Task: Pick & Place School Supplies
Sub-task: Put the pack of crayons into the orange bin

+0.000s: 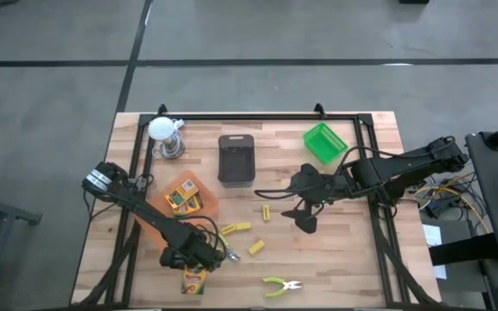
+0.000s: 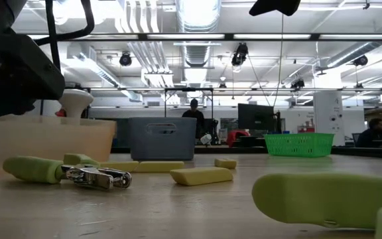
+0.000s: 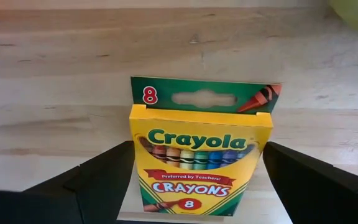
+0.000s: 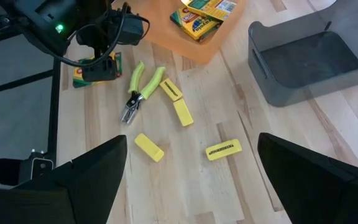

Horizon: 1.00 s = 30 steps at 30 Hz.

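my left tool (image 1: 194,260) hangs right over the crayon box (image 3: 199,163) at the near edge of the counter (image 1: 335,259), its two fingers (image 3: 98,180) spread wide, one on each long side of the box and not touching it yet. the box lies flat, label up, its green hang tab pointing away from me. i judge it light, thin card that dents if squeezed hard, and smooth enough to slide on the wood; best taken across the narrow width at mid-body, not by the floppy tab.

just beside it to the right lie green-handled pliers (image 1: 280,286), and a little farther in, more pliers (image 4: 140,89) with a couple of yellow blocks (image 4: 177,102) near them. those blocks look stiff and chunky, easy to pinch across the short sides.

farther back, the orange tray (image 1: 204,187) already holds some crayon boxes (image 1: 182,200). my right tool (image 1: 305,213) waits mid-counter above another yellow block (image 4: 222,149), fingers apart and empty.

beyond that stand a black bin (image 1: 236,160) and a green basket (image 1: 324,142), and at the far left corner a white-topped metal thing (image 1: 166,136).
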{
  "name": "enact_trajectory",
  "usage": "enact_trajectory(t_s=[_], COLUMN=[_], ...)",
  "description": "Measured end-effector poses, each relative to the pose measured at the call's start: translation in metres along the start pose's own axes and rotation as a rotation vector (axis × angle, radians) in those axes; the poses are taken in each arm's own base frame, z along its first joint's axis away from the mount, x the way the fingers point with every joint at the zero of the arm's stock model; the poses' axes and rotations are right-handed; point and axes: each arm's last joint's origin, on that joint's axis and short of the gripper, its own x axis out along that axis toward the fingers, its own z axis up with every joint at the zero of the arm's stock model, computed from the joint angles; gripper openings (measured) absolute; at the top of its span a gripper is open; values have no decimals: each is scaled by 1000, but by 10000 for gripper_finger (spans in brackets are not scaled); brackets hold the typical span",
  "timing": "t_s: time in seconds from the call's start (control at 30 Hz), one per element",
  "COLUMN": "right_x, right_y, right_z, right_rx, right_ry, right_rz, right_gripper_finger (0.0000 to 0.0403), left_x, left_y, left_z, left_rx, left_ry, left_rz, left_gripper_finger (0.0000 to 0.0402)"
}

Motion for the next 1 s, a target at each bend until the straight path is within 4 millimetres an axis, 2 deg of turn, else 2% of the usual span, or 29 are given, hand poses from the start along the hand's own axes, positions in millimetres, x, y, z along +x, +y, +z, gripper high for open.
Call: enact_trajectory(t_s=[1.0], right_x=[0], right_y=[0], right_z=[0], right_rx=[0], right_ry=[0], right_rz=[0], right_gripper_finger=[354], left_x=[0], left_y=[3], left_z=[1], left_rx=[-11], left_ry=[9], left_rz=[47], left_gripper_finger=[360])
